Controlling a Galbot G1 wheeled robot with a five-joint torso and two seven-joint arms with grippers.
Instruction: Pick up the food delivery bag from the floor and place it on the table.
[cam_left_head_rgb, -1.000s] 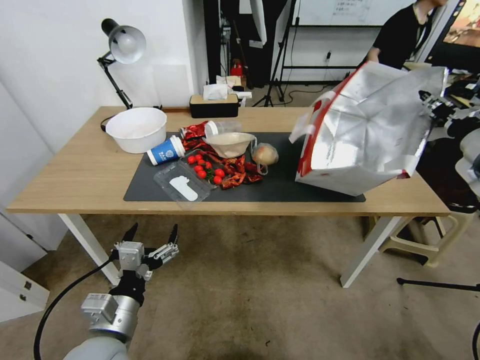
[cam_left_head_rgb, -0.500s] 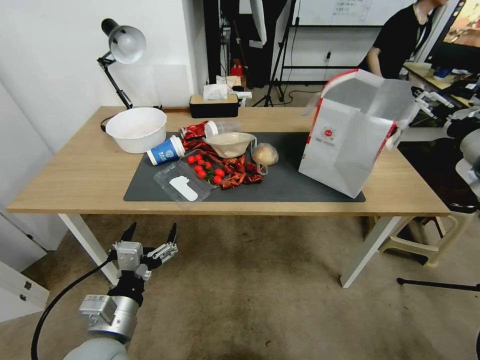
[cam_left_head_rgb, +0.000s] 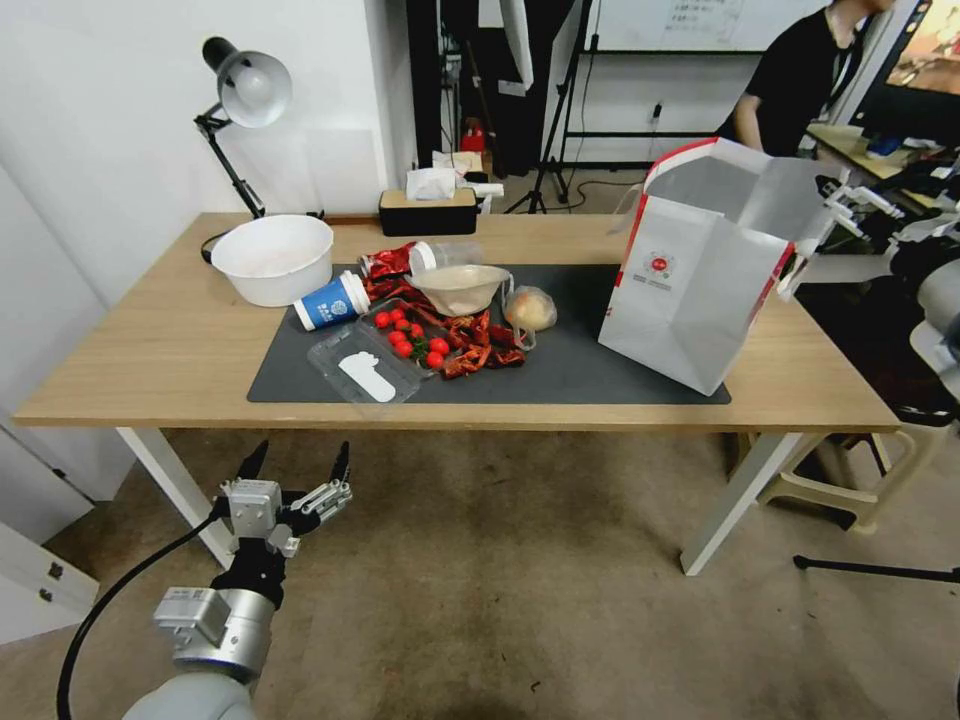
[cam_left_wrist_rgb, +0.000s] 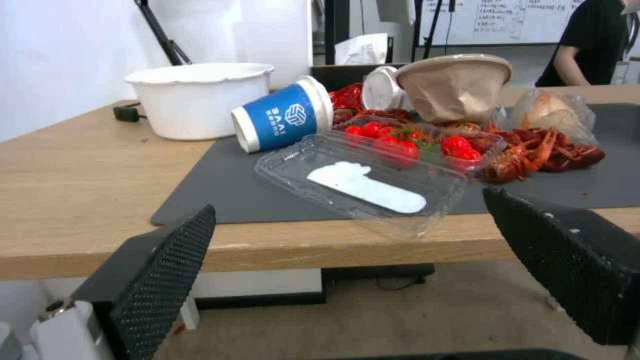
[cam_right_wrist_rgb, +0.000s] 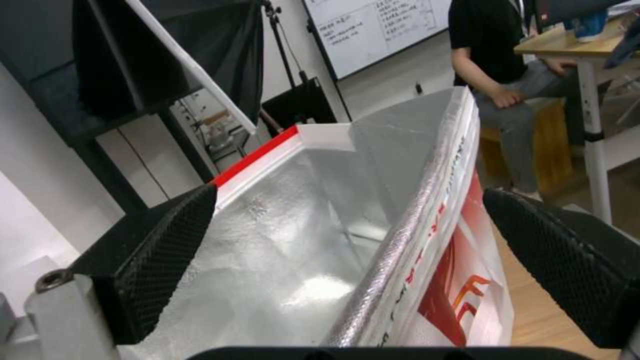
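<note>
The food delivery bag (cam_left_head_rgb: 695, 290) is seen upright on the tabletop (cam_left_head_rgb: 150, 350), at the mat's (cam_left_head_rgb: 580, 370) right end; the right gripper (cam_left_head_rgb: 845, 205), jaws spread, is beside its rim, the left gripper (cam_left_head_rgb: 295, 470), jaws spread, in front of the table's front edge, at about tabletop height

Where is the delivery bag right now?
In the head view the delivery bag stands upright on the right end of the table, partly on the grey mat, beside the right gripper.

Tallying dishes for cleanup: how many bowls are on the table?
2. A white bowl stands upright on the bare wood near the lamp; a tan paper bowl lies tipped on the mat, among the crayfish. Others may hide behind the delivery bag.
</note>
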